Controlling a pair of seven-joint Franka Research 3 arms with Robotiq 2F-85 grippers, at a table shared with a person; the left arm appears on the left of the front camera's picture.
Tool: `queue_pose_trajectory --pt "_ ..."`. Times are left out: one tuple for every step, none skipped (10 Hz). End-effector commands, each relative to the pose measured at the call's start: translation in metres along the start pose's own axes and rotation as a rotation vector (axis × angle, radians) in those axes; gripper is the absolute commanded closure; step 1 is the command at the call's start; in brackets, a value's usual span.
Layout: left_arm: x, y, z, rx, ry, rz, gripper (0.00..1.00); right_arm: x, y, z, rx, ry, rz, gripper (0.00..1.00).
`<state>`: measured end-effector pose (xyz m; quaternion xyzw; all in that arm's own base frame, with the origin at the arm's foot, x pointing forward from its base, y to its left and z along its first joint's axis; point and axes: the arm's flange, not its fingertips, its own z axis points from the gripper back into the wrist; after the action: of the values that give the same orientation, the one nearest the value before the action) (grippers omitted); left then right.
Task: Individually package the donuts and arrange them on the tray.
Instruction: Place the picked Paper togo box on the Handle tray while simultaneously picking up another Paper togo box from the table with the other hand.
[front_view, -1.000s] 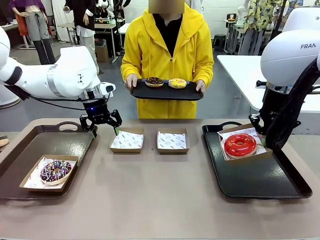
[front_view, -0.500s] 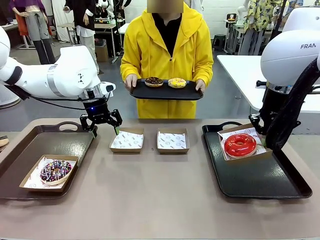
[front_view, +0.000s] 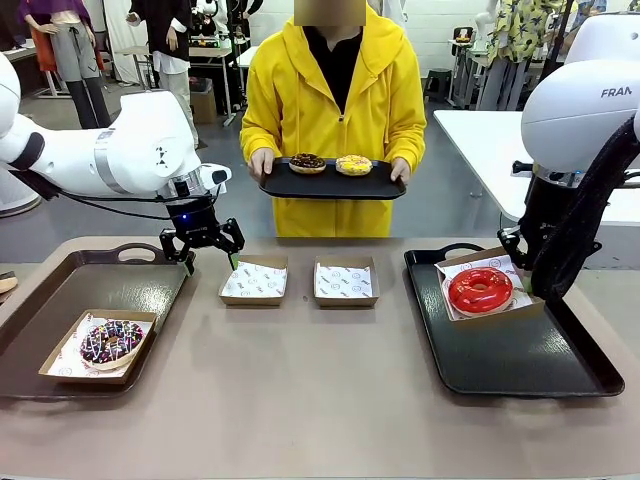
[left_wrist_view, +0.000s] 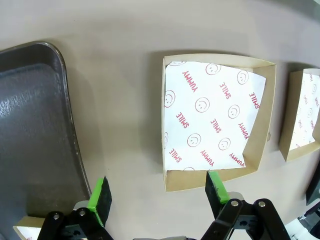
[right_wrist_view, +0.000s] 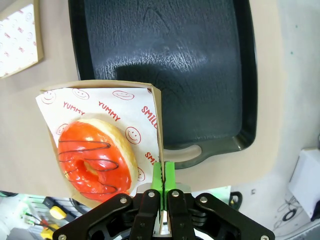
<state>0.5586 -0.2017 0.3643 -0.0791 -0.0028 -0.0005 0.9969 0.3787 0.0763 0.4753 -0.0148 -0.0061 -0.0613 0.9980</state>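
The glossy red donut (front_view: 480, 289) lies in a paper-lined box held up above the right black tray (front_view: 520, 360). In the right wrist view my right gripper (right_wrist_view: 163, 172) is shut on that box's cardboard wall (right_wrist_view: 156, 125), next to the red donut (right_wrist_view: 95, 160). The chocolate donut with sprinkles (front_view: 110, 341) sits boxed on the left tray (front_view: 60, 290). My left gripper (front_view: 212, 262) hangs open above the table, between the left tray and an empty box (front_view: 254, 280); its own view shows that box (left_wrist_view: 215, 120) just ahead of the left gripper (left_wrist_view: 157, 190). A person holds a small tray (front_view: 330, 185) carrying a chocolate donut (front_view: 308, 162) and a yellow donut (front_view: 354, 165).
A second empty lined box (front_view: 345, 281) stands at the table's middle back, and its edge (left_wrist_view: 305, 115) shows in the left wrist view. The left tray's rim (left_wrist_view: 70, 125) runs beside my left fingers. Bare tabletop (front_view: 300, 390) stretches across the front.
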Motion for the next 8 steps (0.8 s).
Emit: queue_pose_trajectory --pt "0.005 -0.016 0.005 0.058 -0.024 -0.010 0.02 -0.001 -0.002 -0.018 -0.018 -0.013 0.012 0.98" --pt "0.009 -0.024 0.005 0.073 -0.030 -0.013 0.02 -0.001 -0.002 -0.026 -0.017 -0.015 0.022 0.98" --pt "0.013 -0.032 0.001 0.092 -0.025 -0.011 0.02 0.000 -0.003 -0.036 -0.015 -0.008 0.035 0.98" --pt "0.016 -0.037 -0.004 0.108 -0.030 -0.008 0.02 0.001 -0.002 -0.048 -0.013 -0.002 0.051 0.98" --pt "0.019 -0.038 -0.008 0.116 -0.028 -0.016 0.02 0.003 -0.002 -0.060 -0.010 -0.002 0.072 0.98" --pt "0.021 -0.038 -0.013 0.128 -0.031 -0.018 0.02 0.004 -0.003 -0.069 0.003 -0.008 0.092 0.98" --pt "0.022 -0.036 -0.016 0.131 -0.029 -0.019 0.02 0.005 -0.004 -0.076 0.014 -0.016 0.109 0.98" --pt "0.024 -0.035 -0.019 0.134 -0.029 -0.017 0.02 0.007 -0.005 -0.082 0.022 -0.028 0.130 0.98"
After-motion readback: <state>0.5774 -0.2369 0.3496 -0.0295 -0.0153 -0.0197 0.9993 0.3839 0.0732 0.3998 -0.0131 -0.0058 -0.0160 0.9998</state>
